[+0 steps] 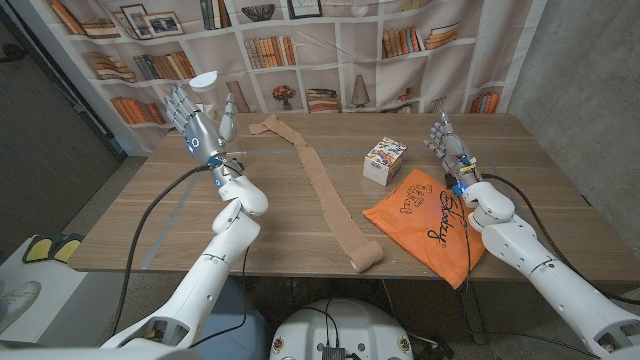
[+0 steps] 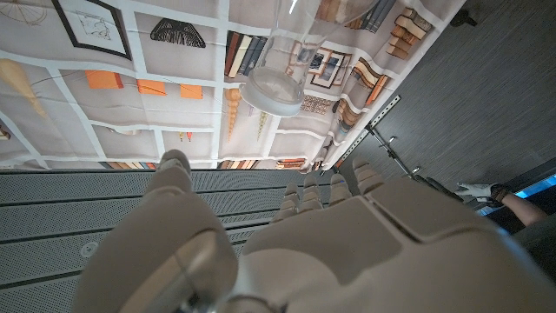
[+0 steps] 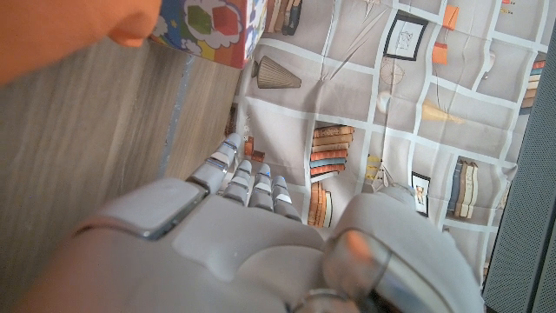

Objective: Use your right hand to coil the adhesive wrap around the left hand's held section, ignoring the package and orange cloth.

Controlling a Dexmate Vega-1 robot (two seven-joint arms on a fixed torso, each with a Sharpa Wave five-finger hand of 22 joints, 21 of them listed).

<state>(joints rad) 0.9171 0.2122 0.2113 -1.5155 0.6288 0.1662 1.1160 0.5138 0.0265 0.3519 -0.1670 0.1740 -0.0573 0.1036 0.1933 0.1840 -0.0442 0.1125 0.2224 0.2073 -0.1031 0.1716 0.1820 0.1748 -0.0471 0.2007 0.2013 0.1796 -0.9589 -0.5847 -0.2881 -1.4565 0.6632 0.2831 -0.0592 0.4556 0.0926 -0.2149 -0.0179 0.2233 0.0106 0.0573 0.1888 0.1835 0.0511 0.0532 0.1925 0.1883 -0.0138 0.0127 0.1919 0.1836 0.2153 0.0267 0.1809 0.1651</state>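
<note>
The tan adhesive wrap (image 1: 322,190) lies unrolled across the table's middle, from a crumpled end (image 1: 268,125) at the back to a small roll (image 1: 365,255) near the front edge. My left hand (image 1: 200,120) is raised above the table's back left with its fingers spread, holding nothing, well left of the wrap. It also appears in the left wrist view as the left hand (image 2: 304,252). My right hand (image 1: 447,140) stands upright at the back right with its fingers apart and empty, beside the orange cloth. In the right wrist view the right hand (image 3: 261,235) hovers over bare wood.
A small colourful package (image 1: 384,160) (image 3: 208,26) stands right of the wrap. The orange cloth (image 1: 430,215) (image 3: 69,30) lies in front of it, reaching the table's front edge. A bookshelf-print backdrop (image 1: 330,40) hangs behind the table. A clear container with a white lid is near my left hand.
</note>
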